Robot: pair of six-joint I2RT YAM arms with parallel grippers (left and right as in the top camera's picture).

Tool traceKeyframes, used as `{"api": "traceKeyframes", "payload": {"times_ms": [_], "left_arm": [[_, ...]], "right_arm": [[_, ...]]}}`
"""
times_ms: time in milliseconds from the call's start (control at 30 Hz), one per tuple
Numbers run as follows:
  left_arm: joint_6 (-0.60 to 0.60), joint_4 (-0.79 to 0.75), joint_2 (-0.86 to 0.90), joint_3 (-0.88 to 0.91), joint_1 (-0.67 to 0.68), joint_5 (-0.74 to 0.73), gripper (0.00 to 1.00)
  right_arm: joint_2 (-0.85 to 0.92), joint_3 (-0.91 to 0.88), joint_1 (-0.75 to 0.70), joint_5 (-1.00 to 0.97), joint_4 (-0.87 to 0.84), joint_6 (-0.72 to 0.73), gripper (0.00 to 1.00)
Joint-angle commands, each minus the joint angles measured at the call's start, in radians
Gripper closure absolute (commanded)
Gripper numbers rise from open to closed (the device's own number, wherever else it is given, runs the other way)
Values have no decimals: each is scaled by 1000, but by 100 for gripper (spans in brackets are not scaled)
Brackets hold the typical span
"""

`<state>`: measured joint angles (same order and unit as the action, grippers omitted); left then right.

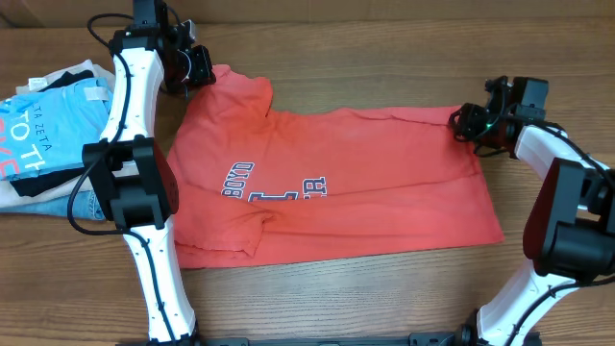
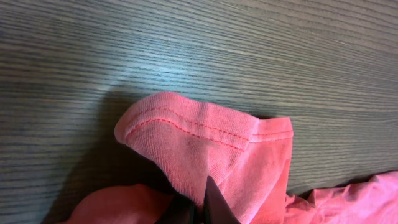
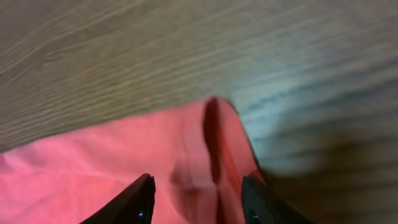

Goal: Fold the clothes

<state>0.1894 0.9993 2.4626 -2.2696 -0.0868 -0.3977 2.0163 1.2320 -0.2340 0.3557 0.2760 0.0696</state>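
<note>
The coral-red T-shirt (image 1: 336, 183) lies spread on the wooden table, partly folded, with navy-and-white lettering near its middle. My left gripper (image 1: 197, 67) is at the shirt's far left corner, shut on a hemmed edge of the shirt (image 2: 205, 140), which it holds lifted off the table; its fingertips (image 2: 205, 208) pinch the cloth. My right gripper (image 1: 471, 123) is at the shirt's far right corner. Its fingers (image 3: 199, 196) are open, one on each side of a raised fold of the red cloth (image 3: 186, 155).
A pile of other garments (image 1: 48, 135), with a light blue printed tee on top, sits at the left edge of the table. Bare wood table (image 1: 384, 58) lies beyond the shirt.
</note>
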Motion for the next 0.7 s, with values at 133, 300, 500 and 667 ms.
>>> {"api": "traceKeyframes", "payload": {"times_ms": [133, 300, 500, 667], "left_arm": [[18, -1, -34, -26, 2, -18, 96], [17, 0, -34, -26, 2, -17, 96], [17, 0, -34, -26, 2, -17, 96], [17, -1, -34, -26, 2, -17, 96]], "right_arm": [[10, 15, 47, -14, -37, -37, 51], [32, 15, 51, -66, -29, -37, 55], [42, 15, 51, -92, -21, -37, 55], [42, 15, 51, -108, -20, -37, 58]]}}
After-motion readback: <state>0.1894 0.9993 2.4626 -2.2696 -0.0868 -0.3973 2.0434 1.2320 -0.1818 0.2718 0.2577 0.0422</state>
